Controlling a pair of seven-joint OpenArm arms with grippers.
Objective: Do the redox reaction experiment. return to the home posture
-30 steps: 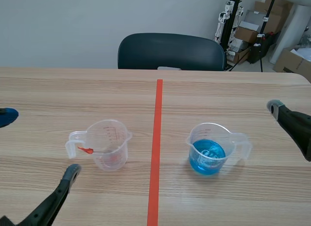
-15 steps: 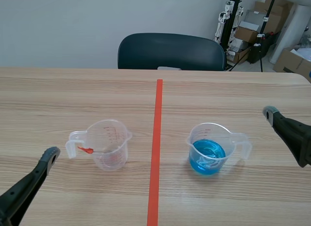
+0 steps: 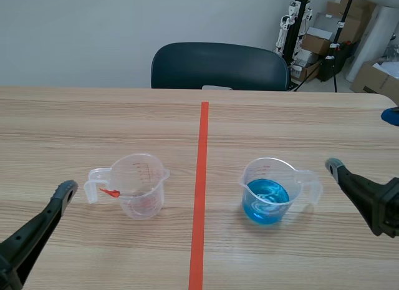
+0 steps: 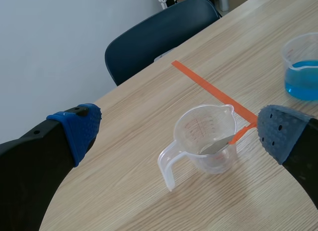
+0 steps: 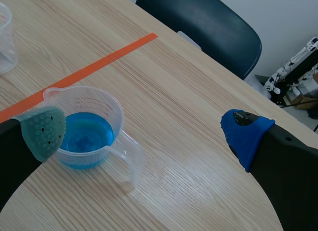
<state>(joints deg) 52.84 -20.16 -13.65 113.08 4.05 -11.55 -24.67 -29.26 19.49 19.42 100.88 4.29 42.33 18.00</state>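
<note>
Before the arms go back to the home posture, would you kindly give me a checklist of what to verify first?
1. Left gripper open and holding nothing: ok.
2. Right gripper open and holding nothing: ok.
3. Measuring cup of blue liquid upright on the table and not gripped: ok.
4. Clear measuring cup upright, with the orange-handled spoon resting inside it: ok.
5. Table dry around both cups: cannot tell; no blue spill shows, but clear drops would be hard to see.
</note>
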